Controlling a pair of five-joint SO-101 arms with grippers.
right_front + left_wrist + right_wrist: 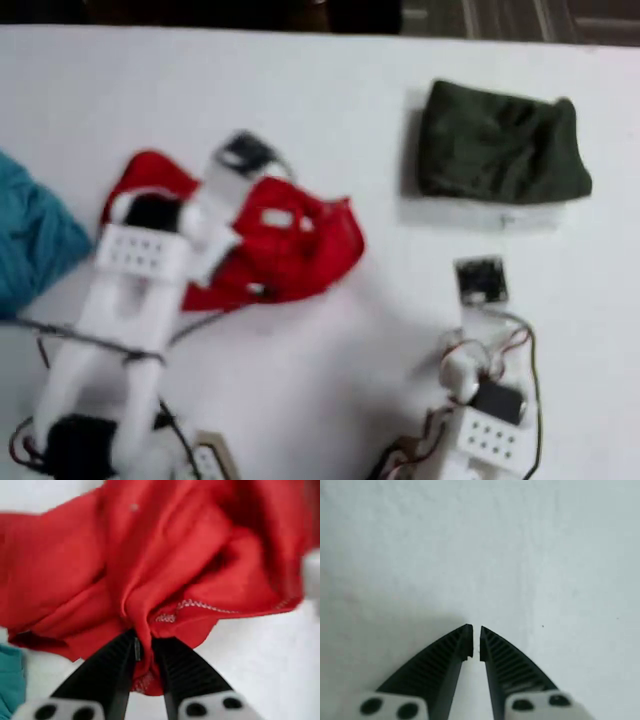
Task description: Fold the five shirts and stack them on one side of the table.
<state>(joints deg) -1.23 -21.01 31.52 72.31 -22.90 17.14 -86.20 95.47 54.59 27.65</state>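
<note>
A crumpled red shirt (pixel 290 245) lies left of the table's middle, under the left arm. In the left wrist view my left gripper (pixel 145 647) is shut on a bunched fold of the red shirt (pixel 165 565), with a stitched hem showing beside the fingers. A folded dark green shirt (pixel 497 145) rests at the far right of the table. A teal shirt (pixel 35 235) lies at the left edge, its corner also seen as teal cloth (pixel 10 680). My right gripper (pixel 476 642) is slightly open over bare white table, holding nothing, near the front right.
The white table (pixel 330 380) spreads between the two arms. Loose cables (pixel 480 355) run along the right arm near the front edge. A dark floor shows past the far edge.
</note>
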